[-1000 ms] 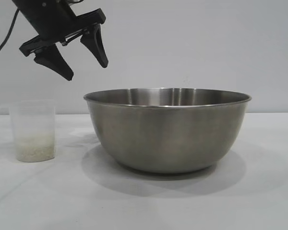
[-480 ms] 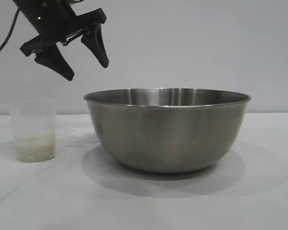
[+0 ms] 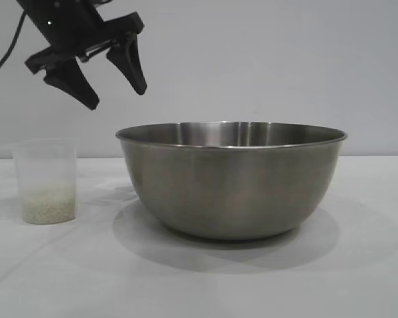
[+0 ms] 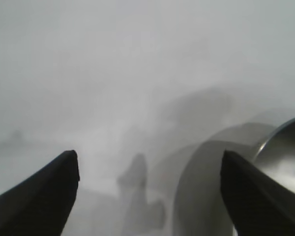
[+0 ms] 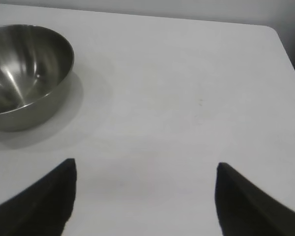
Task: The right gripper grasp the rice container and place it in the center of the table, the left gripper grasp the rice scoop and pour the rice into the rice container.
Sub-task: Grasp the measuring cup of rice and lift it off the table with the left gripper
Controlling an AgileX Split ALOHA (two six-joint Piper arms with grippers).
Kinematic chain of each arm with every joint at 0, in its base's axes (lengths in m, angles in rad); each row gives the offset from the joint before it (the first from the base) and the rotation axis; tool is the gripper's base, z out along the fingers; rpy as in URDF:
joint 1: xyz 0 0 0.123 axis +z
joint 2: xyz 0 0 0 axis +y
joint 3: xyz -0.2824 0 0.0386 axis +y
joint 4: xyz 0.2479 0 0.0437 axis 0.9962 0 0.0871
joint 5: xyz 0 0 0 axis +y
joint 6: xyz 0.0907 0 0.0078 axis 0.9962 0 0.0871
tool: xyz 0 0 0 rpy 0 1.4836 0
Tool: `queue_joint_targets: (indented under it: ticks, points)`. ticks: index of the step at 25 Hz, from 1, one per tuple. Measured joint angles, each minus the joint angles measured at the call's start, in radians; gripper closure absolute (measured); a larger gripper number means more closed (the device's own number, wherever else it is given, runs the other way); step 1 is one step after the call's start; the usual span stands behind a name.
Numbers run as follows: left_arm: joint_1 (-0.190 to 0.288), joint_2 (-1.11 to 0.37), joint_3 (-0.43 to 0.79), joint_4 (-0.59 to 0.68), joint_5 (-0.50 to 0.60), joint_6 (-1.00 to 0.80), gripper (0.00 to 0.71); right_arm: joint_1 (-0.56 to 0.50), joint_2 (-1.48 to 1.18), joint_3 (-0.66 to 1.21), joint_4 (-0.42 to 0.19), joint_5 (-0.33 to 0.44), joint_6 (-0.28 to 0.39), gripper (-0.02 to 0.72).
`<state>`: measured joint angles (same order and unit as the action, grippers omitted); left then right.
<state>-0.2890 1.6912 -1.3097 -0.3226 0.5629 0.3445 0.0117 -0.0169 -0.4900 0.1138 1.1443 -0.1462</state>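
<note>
From my remote station, the steel rice container (image 3: pixel 231 179) sits upright on the white desk (image 3: pixel 199 278), near the middle of the exterior view and casting a wide shadow. To its left, apart from it, stands the rice scoop (image 3: pixel 45 180), a translucent cup with a shallow layer of rice (image 3: pixel 48 207) at its bottom and its handle on the far left side. My left claw (image 3: pixel 113 96) hangs in the air above the gap between scoop and container, fingers spread wide, pointed down and toward the bowl, gripping nothing. In its own wrist view the picture is foggy; I make out only the two finger tips and the container's rim (image 4: pixel 280 147). My right claw (image 5: pixel 145 196) is out of the exterior view; its wrist camera shows both fingers parted over bare desk, empty, with the container (image 5: pixel 24 73) well off to one side.
</note>
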Motion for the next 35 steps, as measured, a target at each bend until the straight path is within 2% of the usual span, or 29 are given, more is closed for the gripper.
queue_joint_targets:
  ticks: [4,8,12,17,21,27,35]
  points:
    - [0.000,-0.092,0.000,0.155,0.143,-0.154,0.184,0.000,0.000,0.000,0.000,0.000,0.000,0.172]
    - [0.000,-0.165,0.002,0.259,0.278,-0.242,0.184,0.000,0.000,0.000,0.000,0.000,0.000,0.172]
    - [0.000,-0.260,0.058,0.272,0.338,-0.286,0.184,0.000,0.000,0.000,0.000,0.000,0.000,0.172]
    - [0.000,-0.414,0.218,0.264,0.337,-0.304,0.184,0.000,0.000,0.000,0.000,0.000,0.000,0.172]
    - [0.000,-0.573,0.406,0.242,0.213,-0.313,0.184,0.000,0.000,0.000,0.000,0.000,0.000,0.172]
    - [0.000,-0.782,0.714,0.163,-0.162,-0.314,0.184,0.000,0.000,0.000,0.000,0.000,0.000,0.172]
    - [0.000,-0.819,1.001,0.136,-0.581,-0.320,0.184,0.000,0.000,0.000,0.000,0.000,0.000,0.172]
